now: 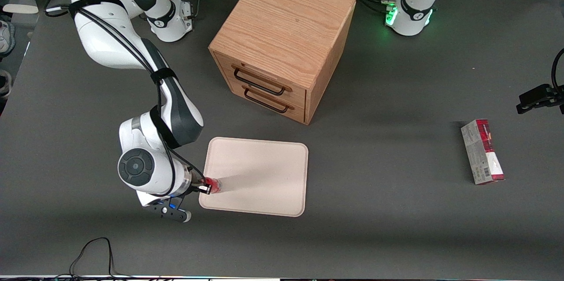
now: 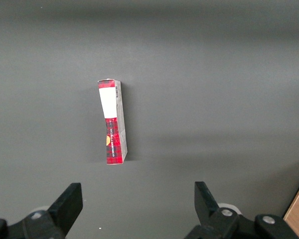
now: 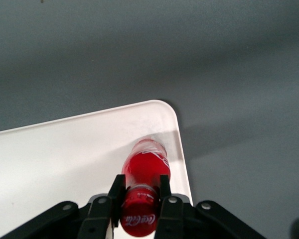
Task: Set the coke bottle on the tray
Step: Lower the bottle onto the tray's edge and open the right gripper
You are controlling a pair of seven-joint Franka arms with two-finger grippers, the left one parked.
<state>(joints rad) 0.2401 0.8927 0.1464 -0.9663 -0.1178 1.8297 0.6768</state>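
Observation:
The coke bottle (image 3: 144, 167) is a slim clear bottle with a red label and a red cap. It stands upright on the cream tray (image 3: 55, 159), close to the tray's rounded corner. My right gripper (image 3: 140, 190) is shut on the bottle's neck, one black finger on each side just under the cap. In the front view the gripper (image 1: 207, 187) and the bottle (image 1: 213, 184) sit over the tray (image 1: 260, 175) at its edge toward the working arm's end, mostly hidden by the wrist.
A wooden two-drawer cabinet (image 1: 282, 41) stands farther from the front camera than the tray. A red-and-grey carton (image 1: 482, 152) lies toward the parked arm's end of the table; the left wrist view shows the carton (image 2: 112, 122) too. Cables (image 1: 94, 254) trail near the front edge.

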